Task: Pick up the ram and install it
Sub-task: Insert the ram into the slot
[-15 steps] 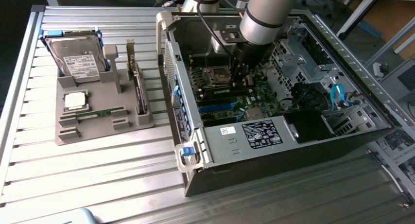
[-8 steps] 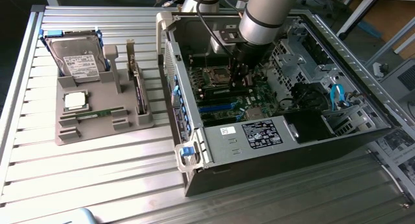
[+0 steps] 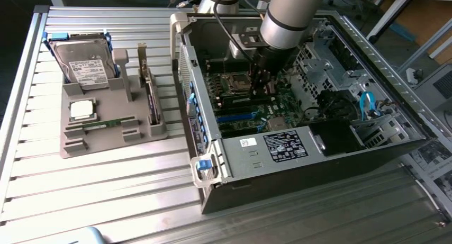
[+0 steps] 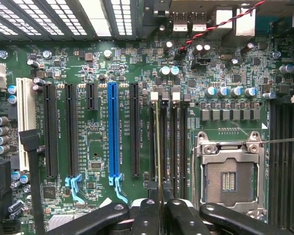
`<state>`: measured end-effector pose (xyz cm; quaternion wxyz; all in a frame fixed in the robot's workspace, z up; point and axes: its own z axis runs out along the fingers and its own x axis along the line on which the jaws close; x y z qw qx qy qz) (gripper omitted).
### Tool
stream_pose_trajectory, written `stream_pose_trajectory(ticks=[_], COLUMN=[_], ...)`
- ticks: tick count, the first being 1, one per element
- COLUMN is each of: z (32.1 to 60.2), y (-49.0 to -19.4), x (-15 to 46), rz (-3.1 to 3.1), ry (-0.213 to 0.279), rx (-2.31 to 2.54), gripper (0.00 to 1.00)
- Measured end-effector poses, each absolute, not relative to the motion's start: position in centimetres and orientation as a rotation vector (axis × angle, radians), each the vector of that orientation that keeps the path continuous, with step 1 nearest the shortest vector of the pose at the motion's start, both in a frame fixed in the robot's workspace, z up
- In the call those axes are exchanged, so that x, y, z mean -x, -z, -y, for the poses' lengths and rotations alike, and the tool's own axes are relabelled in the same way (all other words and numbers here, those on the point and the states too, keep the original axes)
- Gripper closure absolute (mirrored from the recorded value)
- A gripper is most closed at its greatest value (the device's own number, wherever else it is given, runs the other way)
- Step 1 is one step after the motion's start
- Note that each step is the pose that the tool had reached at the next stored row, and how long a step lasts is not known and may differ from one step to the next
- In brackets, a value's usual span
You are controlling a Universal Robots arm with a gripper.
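- Table (image 3: 106, 191): ribbed metal top. It carries the case and the grey tray.
- PC case (image 3: 282, 146): lies on its side w/ the side panel off, on the exterior view's right.
- Arm (image 3: 293, 16): reaches down into the open case, so it blocks your exterior look at the middle of the board.
- Motherboard (image 4: 98, 63): green, packed w/ caps and connectors.
- Grey tray (image 3: 78, 143): on the exterior view's left, close beside the case.
- Hard drive (image 3: 84, 64): propped at the tray's far end.
- CPU socket (image 4: 228, 178): empty, metal frame, just beside the mem slots.
- Blue slot (image 4: 113, 129): among black expansion slots, on the mem slots' other side.
- Gripper (image 4: 160, 203): fingers nearly together, pinching the ram.
- Ram (image 4: 158, 147): you see it edge-on as a thin strip running along the mem slots (image 4: 179, 142). Can't tell if it's seated.
- CPU chip (image 3: 82, 109): flat in the tray, mid section.
- Second green stick (image 3: 106, 123): flat in the tray near the chip.
- Red/black twisted wire (image 4: 220, 22): crosses the board's edge, apart from the slots.
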<state>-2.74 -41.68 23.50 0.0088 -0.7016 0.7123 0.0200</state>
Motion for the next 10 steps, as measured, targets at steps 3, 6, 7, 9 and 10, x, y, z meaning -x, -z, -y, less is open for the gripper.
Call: stream_pose_trajectory(ticks=[3,6,7,9,10], z=[41.71,41.74,41.77,41.82,41.83], y=[-23.50,-23.50,-23.50,-23.49,-23.49], x=[2.73,2.73,2.73,2.73,2.73], rz=[-2.226,-2.226,-2.226,-2.226,-2.226], ry=[-0.062,-0.062,-0.062,-0.061,-0.061], rx=[2.191,2.192,2.192,2.192,2.192], gripper=[0.88,0.88,0.88,0.88,0.88])
